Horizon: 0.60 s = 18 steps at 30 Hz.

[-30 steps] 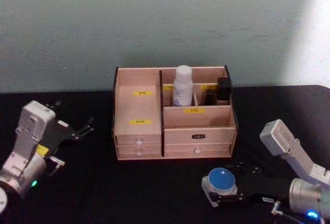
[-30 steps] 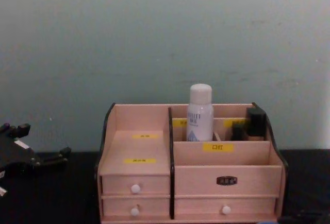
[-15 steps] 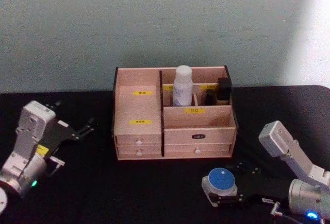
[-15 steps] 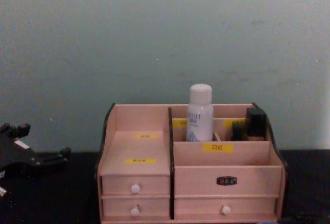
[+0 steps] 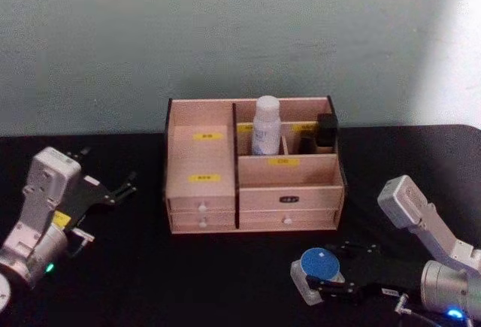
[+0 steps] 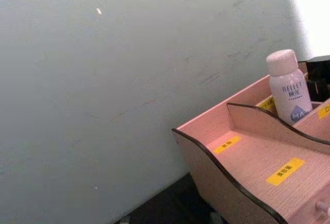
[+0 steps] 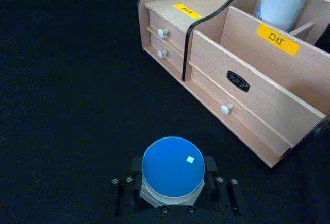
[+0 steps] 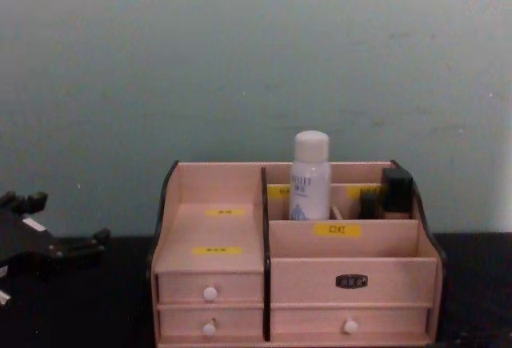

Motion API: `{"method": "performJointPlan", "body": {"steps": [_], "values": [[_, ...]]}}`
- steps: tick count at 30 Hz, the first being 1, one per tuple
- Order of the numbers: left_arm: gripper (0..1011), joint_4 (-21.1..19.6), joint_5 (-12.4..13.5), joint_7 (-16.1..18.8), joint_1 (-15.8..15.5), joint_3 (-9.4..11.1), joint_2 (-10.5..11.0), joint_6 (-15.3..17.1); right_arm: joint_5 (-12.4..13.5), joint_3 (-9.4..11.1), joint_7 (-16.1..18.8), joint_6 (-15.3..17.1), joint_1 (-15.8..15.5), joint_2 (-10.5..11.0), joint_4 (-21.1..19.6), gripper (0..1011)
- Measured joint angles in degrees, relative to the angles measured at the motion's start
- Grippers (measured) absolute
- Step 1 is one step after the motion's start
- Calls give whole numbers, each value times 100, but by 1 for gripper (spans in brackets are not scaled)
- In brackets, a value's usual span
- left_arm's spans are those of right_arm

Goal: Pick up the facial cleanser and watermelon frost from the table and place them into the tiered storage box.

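The watermelon frost [image 5: 319,264], a squat jar with a flat blue lid [image 7: 172,166], is on the black table in front of the tiered storage box [image 5: 289,199], to its right. My right gripper [image 5: 329,270] is closing on it, one finger to each side [image 7: 172,184]. The facial cleanser [image 5: 266,124], a white bottle with blue lettering [image 8: 310,176], stands upright in a back compartment of the box [image 8: 352,284]. My left gripper [image 5: 105,169] hangs open to the left of the box, holding nothing.
A dark item [image 5: 325,133] stands in the box's back right compartment beside the bottle. The box has a flat open shelf on its left side [image 6: 247,157] and white-knobbed drawers [image 7: 225,109] in front. A pale wall rises close behind the table.
My right gripper has begun to close on the blue-lidded jar. The left arm has barely moved.
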Motion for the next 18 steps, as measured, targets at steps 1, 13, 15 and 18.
{"method": "performJointPlan", "body": {"steps": [1,13,15,18], "values": [[1001,0,0,0,0,0,0,0,0,0,0,0,0,0,0,710],[1001,0,0,0,0,0,0,0,4,3,5,0,0,0,0,710],[1001,0,0,0,0,0,0,0,31,20,10,0,-1,-7,0,710],[1001,0,0,0,0,0,0,0,83,68,17,-3,-1,-20,-5,710]]}}
